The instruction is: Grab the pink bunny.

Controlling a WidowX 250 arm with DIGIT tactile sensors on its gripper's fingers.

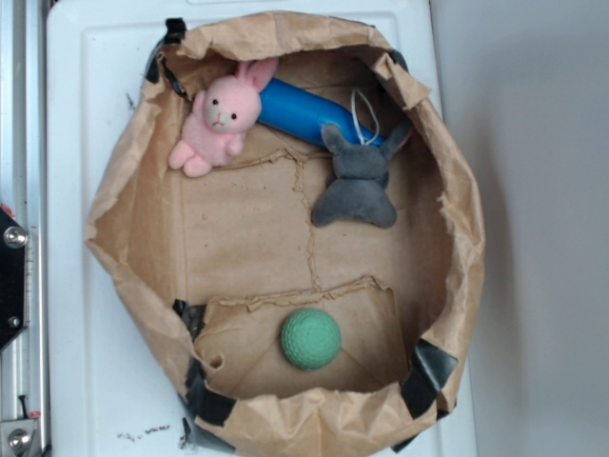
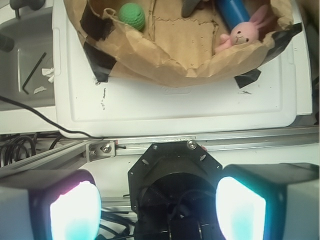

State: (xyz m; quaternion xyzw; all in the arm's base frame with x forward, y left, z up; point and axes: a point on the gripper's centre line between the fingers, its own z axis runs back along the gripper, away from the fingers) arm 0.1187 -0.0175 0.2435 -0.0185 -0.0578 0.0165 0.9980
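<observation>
Two fingers (image 2: 75, 210) fill the bottom of the wrist view, set wide apart with nothing between them, so the gripper (image 2: 157, 207) is open and empty and sits back over the metal rail (image 2: 200, 142), well short of the white tray (image 2: 175, 107). Beyond the rail the tray carries a brown paper bag (image 2: 165, 57) folded down into a shallow basin, its rim patched with black tape (image 2: 97, 60). Just inside the nearer rim, to the left in the wrist view, lies a green ball (image 2: 131, 15); it is well apart from the target and needs no attention. Nearer the gripper and to the right sits the pink bunny (image 2: 242, 31), tucked against the crumpled bag wall, leaning on a blue cylinder (image 2: 231, 11) that lies touching its ear side. In the exterior view the bunny (image 1: 221, 119) is at the upper left of the bag, face up, with the cylinder (image 1: 304, 112) behind it and a grey plush animal (image 1: 355, 181) lying apart from it toward the middle. The approach has not begun, as I judge it: the arm must travel forward over the rim and drop onto the bunny. A good grasp, I think, comes straight down on the round body or head, with the fingers turned so neither lands on the cylinder or catches the paper wall. Keeping the fingers wide until they straddle the plush, then pinching deep, should stop the soft toy slipping out.
</observation>
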